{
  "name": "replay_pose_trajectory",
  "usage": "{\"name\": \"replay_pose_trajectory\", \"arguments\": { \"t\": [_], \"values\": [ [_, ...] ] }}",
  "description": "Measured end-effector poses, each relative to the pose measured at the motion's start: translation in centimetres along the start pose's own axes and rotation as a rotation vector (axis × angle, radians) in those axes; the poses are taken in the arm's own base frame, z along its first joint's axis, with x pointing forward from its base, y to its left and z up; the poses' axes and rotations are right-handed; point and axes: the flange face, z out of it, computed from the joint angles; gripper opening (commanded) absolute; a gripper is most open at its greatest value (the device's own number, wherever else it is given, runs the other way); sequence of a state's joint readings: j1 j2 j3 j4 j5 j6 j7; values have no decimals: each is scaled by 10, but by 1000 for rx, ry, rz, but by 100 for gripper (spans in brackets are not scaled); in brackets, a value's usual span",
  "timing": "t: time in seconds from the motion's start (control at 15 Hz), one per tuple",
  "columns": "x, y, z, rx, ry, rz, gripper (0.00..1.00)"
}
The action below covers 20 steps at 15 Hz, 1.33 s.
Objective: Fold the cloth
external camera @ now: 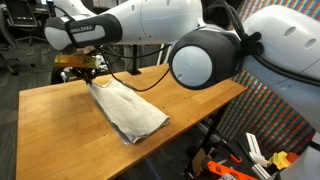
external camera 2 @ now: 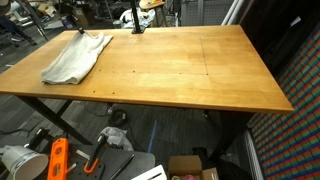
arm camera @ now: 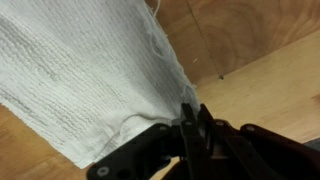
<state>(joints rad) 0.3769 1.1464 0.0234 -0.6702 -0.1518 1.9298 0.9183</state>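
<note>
- Nearest the wrist camera, the black two-fingered gripper (arm camera: 195, 112) comes up from the bottom edge. Its jaws are drawn narrow, and an edge of fabric runs down between them.
- That fabric is the cloth (arm camera: 80, 70), a large off-white sheet of thin, ribbed, wrinkly material. It fills the upper left of the wrist view and tapers to the pinched point.
- In an exterior view the gripper (external camera: 88, 70) sits at the far left end of the table. The cloth (external camera: 135, 112) slopes down from it and lies along the wood towards the near edge.
- From the opposite side, the cloth (external camera 2: 72, 60) lies as a rumpled four-sided shape in the far left corner of the tabletop.
- My judgement is that the fold is under way but unfinished. One end is gripped and raised a little, and it has not been carried over the rest of the sheet. I cannot tell whether the cloth already has a fold in it.
- What seems to come next is to let go of the held end.
- The surface is a light brown wooden table (external camera 2: 200, 80) on dark legs.
- The white robot arm (external camera: 210, 55) looms large in front.
- Beside the table are an orange tool (external camera 2: 57, 160) and a cardboard box (external camera 2: 185, 165).
</note>
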Motion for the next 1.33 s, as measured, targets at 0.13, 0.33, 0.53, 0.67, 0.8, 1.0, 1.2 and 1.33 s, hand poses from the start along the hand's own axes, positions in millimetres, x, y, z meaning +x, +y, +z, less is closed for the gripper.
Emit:
{"name": "replay_pose_trajectory", "arguments": {
  "t": [0.13, 0.33, 0.53, 0.67, 0.8, 1.0, 1.2, 1.33],
  "values": [
    [6, 3, 1, 3, 8, 47, 10],
    [17, 12, 6, 3, 14, 105, 10],
    [25, 20, 15, -6, 14, 144, 10],
    [26, 22, 21, -9, 12, 163, 16],
    [25, 21, 24, -11, 10, 169, 42],
    [20, 17, 25, -8, 7, 162, 66],
    [18, 13, 19, 6, 13, 159, 88],
    [21, 12, 13, 13, 24, 159, 100]
  ]
}}
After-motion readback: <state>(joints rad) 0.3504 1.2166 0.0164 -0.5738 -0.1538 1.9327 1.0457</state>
